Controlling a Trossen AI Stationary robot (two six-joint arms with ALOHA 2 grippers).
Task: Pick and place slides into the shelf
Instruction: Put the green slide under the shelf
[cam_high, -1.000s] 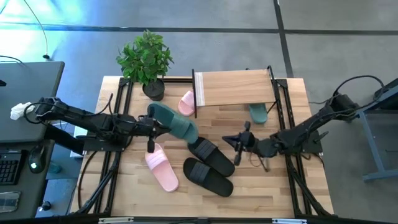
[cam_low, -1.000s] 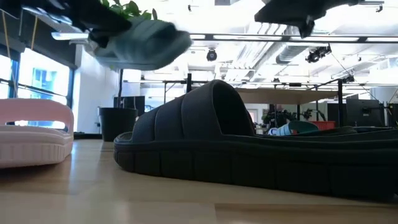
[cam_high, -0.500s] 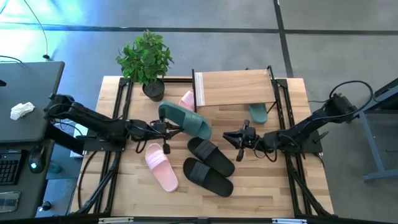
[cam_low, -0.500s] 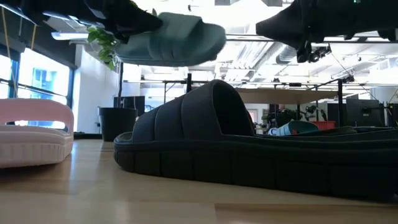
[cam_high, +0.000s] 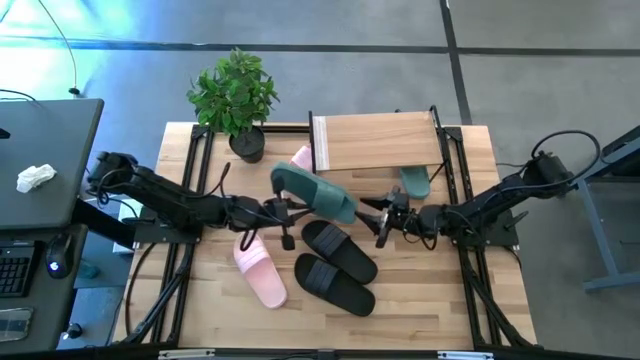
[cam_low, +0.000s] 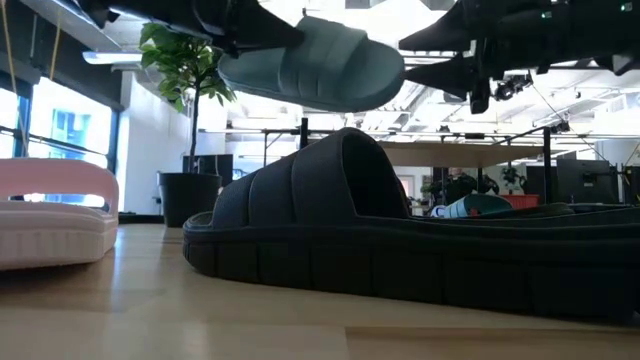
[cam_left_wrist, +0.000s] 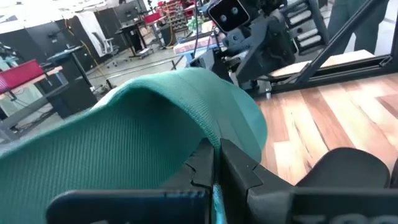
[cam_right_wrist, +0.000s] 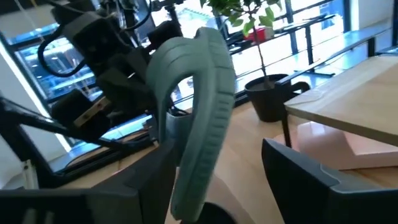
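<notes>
The left gripper (cam_high: 283, 211) is clamped on the side edge of a teal slide (cam_high: 314, 193) and holds it clear of the table, above the two black slides (cam_high: 338, 250); in the left wrist view the two dark fingers (cam_left_wrist: 208, 167) pinch the sandal's edge tight. The slide's long axis runs toward the right gripper (cam_high: 383, 218), which hangs just beyond the toe with its fingers spread and nothing between them. In the right wrist view the teal sandal stands on edge, between that arm's parted fingers (cam_right_wrist: 298, 171) though not yet touched, so this looks like a handover in the air. The shelf (cam_high: 378, 142) lies at the table's far edge, behind the slide's toe and nearer the right arm; a second teal slide (cam_high: 415, 182) already sits under its right end, and a pink slide (cam_high: 300, 165) under its left.
</notes>
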